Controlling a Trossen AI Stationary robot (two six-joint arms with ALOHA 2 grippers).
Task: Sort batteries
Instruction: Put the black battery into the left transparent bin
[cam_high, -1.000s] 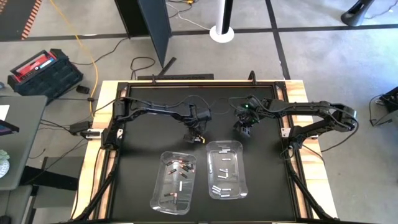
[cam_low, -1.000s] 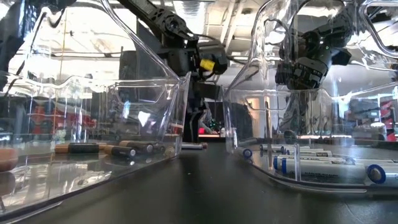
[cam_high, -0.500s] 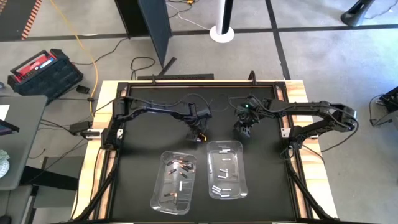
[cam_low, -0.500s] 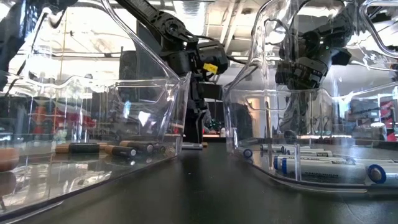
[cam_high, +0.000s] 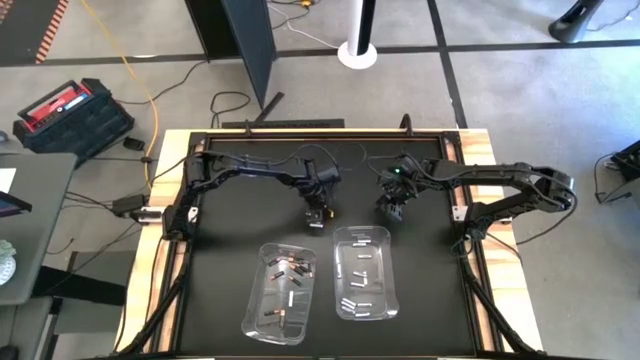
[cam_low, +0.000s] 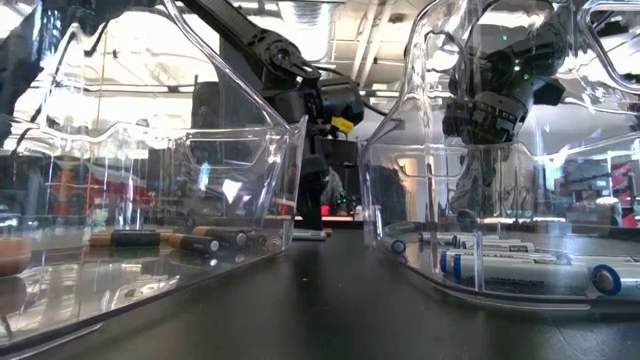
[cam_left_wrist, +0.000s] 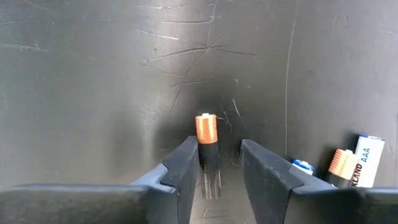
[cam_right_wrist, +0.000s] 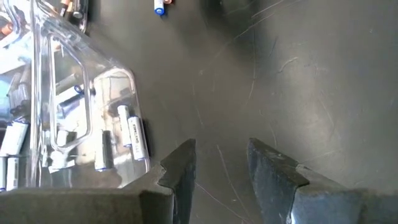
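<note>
- High view: the left gripper (cam_high: 318, 215) hangs low over the black table (cam_high: 230, 215), just off the 11 o'clock corner of the right bin (cam_high: 362, 272). The right gripper (cam_high: 393, 210) sits just past that bin's 1 o'clock corner. The left bin (cam_high: 281, 292) holds dark batteries (cam_high: 283, 267); the right bin holds white batteries (cam_high: 358, 305).
- Low view: the left gripper (cam_low: 315, 195) stands in the gap between the two clear bins, down at the table, with one loose battery (cam_low: 311, 235) lying at its foot. The right gripper (cam_low: 486, 115) hangs higher, seen through the right bin's wall.
- Left wrist view: the left gripper's fingers (cam_left_wrist: 186, 171) stand narrowly apart on either side of a dark, copper-capped battery (cam_left_wrist: 207, 140) on the table; whether the pads touch it I cannot tell. At 3 o'clock of it lie another copper-capped cell (cam_left_wrist: 341, 165) and a white AAA cell (cam_left_wrist: 369, 160), side by side.
- Right wrist view: the right gripper's fingers (cam_right_wrist: 180, 177) are moderately apart with only bare table between them. White cells (cam_right_wrist: 132, 140) lie in the clear bin at 10 o'clock of the fingers.
</note>
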